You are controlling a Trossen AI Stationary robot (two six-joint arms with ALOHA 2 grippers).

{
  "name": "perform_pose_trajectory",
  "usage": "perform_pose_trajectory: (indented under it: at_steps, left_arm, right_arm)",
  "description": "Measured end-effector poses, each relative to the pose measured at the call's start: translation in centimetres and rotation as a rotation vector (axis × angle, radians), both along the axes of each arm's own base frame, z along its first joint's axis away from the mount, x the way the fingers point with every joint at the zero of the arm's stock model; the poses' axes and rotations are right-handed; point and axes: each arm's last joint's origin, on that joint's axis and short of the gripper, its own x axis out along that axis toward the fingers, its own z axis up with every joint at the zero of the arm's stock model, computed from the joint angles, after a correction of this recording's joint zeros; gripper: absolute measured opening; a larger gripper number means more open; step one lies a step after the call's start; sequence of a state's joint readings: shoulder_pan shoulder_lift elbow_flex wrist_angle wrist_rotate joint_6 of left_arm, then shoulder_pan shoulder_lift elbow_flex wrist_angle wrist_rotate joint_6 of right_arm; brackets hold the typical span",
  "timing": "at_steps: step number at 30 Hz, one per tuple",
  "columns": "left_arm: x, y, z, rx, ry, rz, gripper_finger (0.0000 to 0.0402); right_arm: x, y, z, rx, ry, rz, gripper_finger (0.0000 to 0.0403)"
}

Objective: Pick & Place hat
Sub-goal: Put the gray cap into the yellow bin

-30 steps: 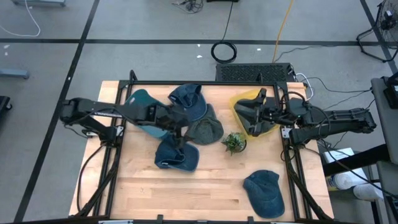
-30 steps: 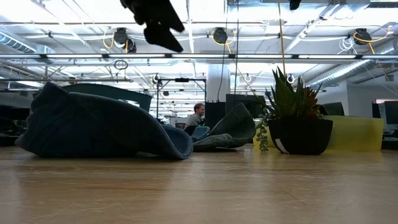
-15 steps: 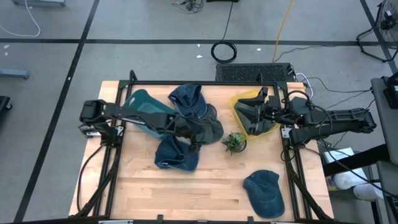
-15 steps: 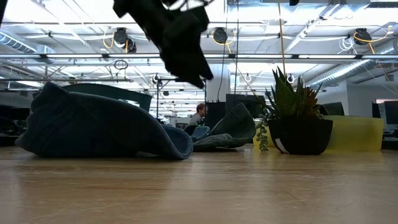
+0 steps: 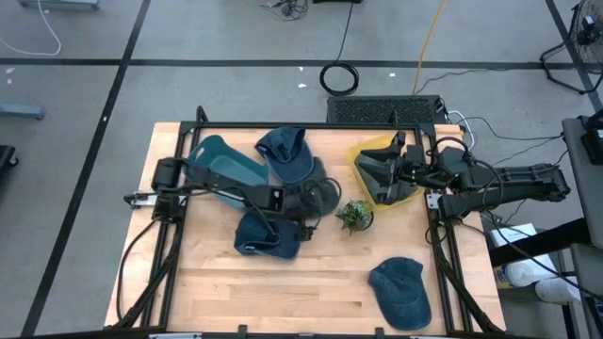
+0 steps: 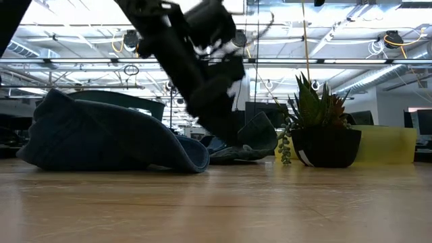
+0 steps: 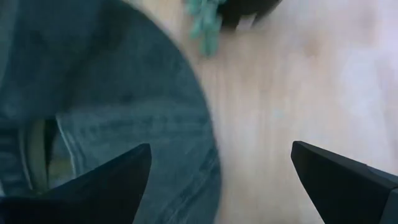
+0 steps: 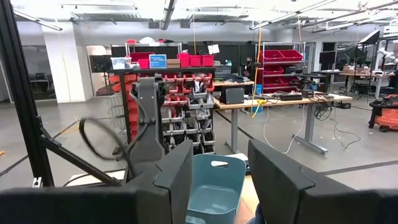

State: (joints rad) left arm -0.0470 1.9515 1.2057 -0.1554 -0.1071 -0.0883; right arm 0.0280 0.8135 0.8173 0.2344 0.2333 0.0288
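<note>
Denim is my guess for these hats, so soft, floppy and light, nothing that will break, but they'll sag and fold the second you lift one. The left pincer (image 5: 303, 218) is down over the cluster in the middle of the table (image 5: 330, 292), fingers spread wide with nothing between them, hovering at the edge of the grey-green hat (image 5: 318, 195), which lies just beside the small potted plant (image 5: 355, 216). In the left wrist view you can see the hat's rounded edge (image 7: 155, 124) with stitched seams and bare wood next to it. I'd pinch right there on the brim or the seamed rim, since that's the stiffest part and the crown would just bunch up. Watch out though: it overlaps the dark blue hat (image 5: 285, 153) behind it, and another blue hat (image 5: 267, 235) lies just in front, so a sloppy grab could drag a neighbour along. The right pincer (image 5: 394, 169) sits over at the yellow bin (image 5: 363, 156); I can't tell what its fingers are doing. A further blue hat (image 5: 402, 291) lies alone near the front right, well apart.
</note>
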Motion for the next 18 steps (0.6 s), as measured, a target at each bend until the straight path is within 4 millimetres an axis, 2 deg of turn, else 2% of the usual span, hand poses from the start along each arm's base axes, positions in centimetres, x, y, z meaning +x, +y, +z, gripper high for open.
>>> perform_pose_trajectory:
  at_steps: [4, 10, 18]
  left_arm:
    - [0.1, 0.1, -1.7, 0.024, 0.046, 0.051, 0.0397]
    - [0.1, 0.7, -1.7, 0.11, 0.041, 0.107, 0.0397]
    - [0.1, 2.0, -1.6, 0.134, 0.039, 0.147, 0.0397]
  right_arm:
    - [0.0, 0.0, 0.0, 0.0, 0.0, 0.001, 0.0141]
    - [0.0, 0.0, 0.0, 0.0, -0.002, 0.002, 0.0141]
    - [0.0, 0.0, 0.3, 0.001, -0.03, 0.003, 0.0141]
